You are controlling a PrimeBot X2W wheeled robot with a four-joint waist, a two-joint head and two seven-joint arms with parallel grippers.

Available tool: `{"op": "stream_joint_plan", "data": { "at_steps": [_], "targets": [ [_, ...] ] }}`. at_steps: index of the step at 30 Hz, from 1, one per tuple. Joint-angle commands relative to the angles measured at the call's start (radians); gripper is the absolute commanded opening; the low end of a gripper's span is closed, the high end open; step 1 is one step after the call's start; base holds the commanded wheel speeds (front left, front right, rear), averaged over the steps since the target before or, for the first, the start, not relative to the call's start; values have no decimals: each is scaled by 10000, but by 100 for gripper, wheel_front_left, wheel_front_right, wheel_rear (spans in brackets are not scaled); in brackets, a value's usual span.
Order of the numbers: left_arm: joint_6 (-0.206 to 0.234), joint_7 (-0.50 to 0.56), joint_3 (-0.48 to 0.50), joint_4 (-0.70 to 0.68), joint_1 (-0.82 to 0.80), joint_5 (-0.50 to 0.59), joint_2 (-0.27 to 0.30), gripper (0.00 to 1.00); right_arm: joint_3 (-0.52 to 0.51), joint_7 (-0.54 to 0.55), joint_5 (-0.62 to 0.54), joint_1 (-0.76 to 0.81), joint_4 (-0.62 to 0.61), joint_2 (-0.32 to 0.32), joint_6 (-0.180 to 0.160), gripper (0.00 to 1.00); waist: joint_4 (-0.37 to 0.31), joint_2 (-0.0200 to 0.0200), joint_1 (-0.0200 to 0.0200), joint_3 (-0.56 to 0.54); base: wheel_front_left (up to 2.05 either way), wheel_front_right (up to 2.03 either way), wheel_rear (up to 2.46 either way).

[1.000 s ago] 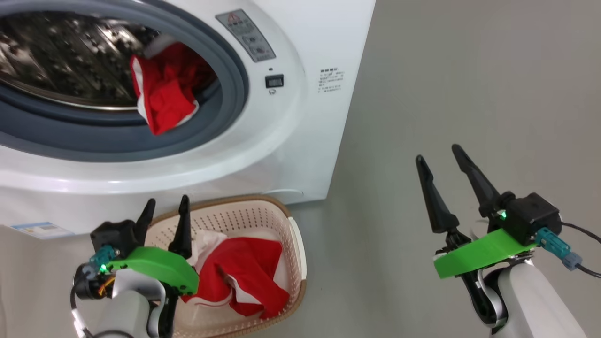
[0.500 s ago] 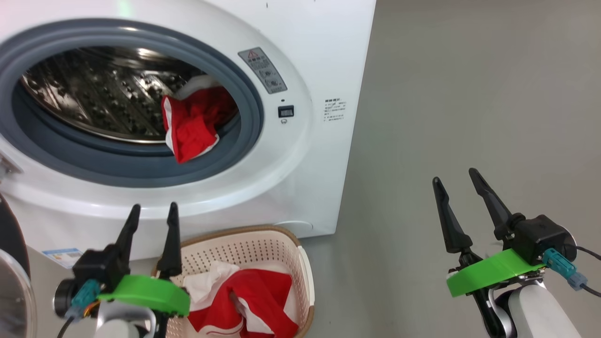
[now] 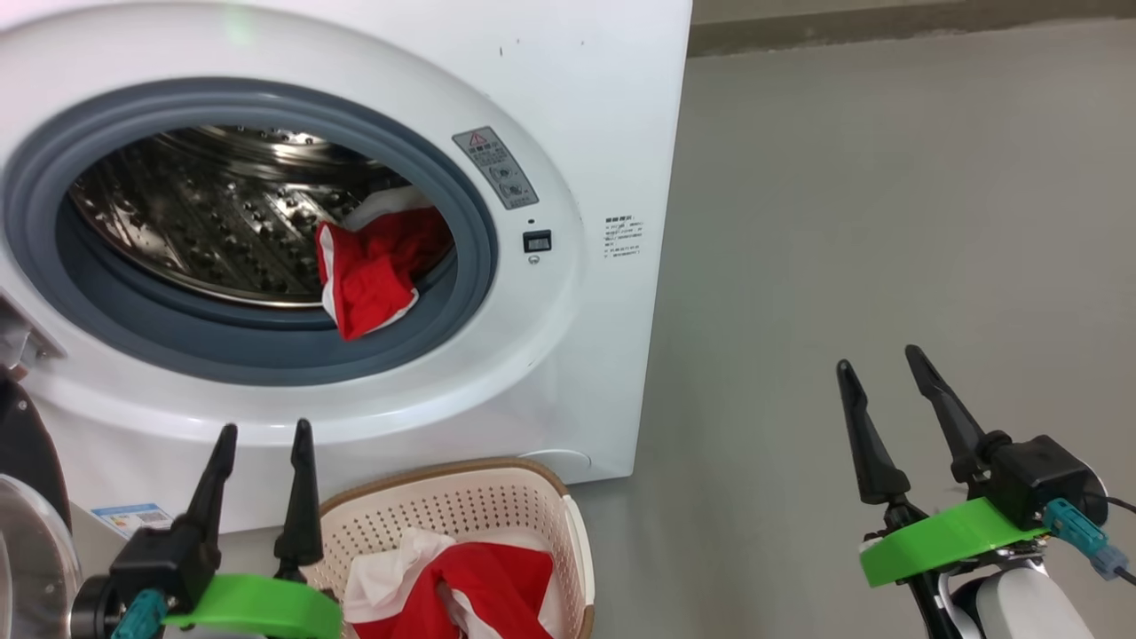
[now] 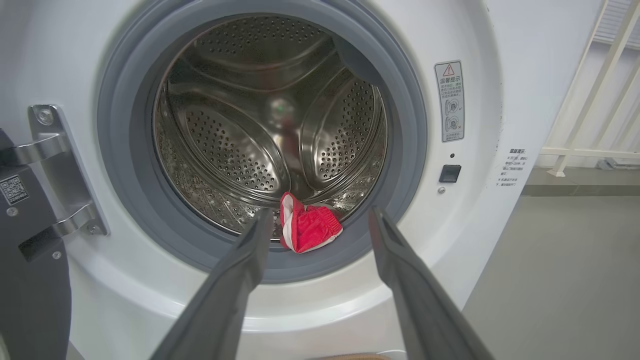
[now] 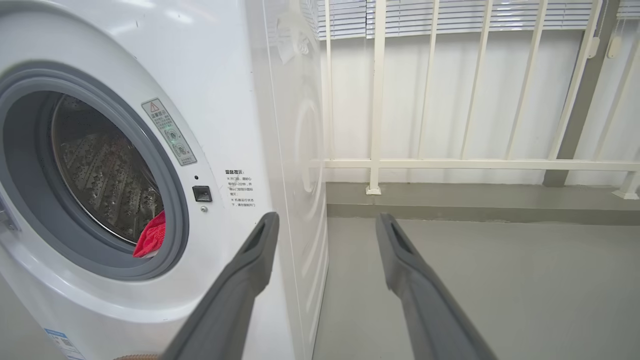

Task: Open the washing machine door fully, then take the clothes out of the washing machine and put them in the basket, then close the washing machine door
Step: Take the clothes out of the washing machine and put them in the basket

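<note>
A: Head view first, go.

B: I've got the washing machine (image 3: 577,115) filling the upper left. The washing machine door (image 3: 25,457) is swung open; I see only its black rim and glass at the lower left edge. A red garment (image 3: 373,271) with white trim hangs from the drum's front lip onto the grey rubber ring (image 3: 266,355), on the right side of the opening. The basket (image 3: 444,506) sits on the floor just in front of the machine, with more red and white clothes (image 3: 479,590) heaped inside.

A: Grippers?

B: Left gripper (image 3: 266,426) is at the lower left, pointing up, just left of the basket in this view. It's moderately spread with nothing in it. Right gripper (image 3: 878,357) is at the lower right over bare grey floor (image 3: 887,222), well apart from the machine, also parted and empty.

A: Left wrist?

B: I'm looking straight into the steel drum (image 4: 235,150). The fingers (image 4: 235,280) are apart and hold nothing. The red garment shows between their tips at the drum's bottom front edge, not touching them. There's a hinge bracket (image 4: 70,185) left of the opening, with the dark door edge beside it.

A: Right wrist?

B: Fingers parted and empty here too, on either side of the machine's right front corner, with a white railing (image 5: 450,162) beyond. The garment peeks out low in the opening.
</note>
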Motion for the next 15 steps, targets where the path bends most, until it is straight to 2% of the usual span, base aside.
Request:
{"op": "stream_joint_plan", "data": {
  "at_steps": [1, 15],
  "targets": [
    [-18, -120, 375, -358, 28, 67, 107, 100, 153, -65, -78, -70, -298, -10, 63, 100, -3, -1, 0, -110, 0, 0, 0],
    [48, -120, 429, -678, 562, 140, 85, 100, 70, -65, -59, 281, -328, 6, 63, 100, -87, -1, 0, -531, 0, 0, 0]
  ]
}}
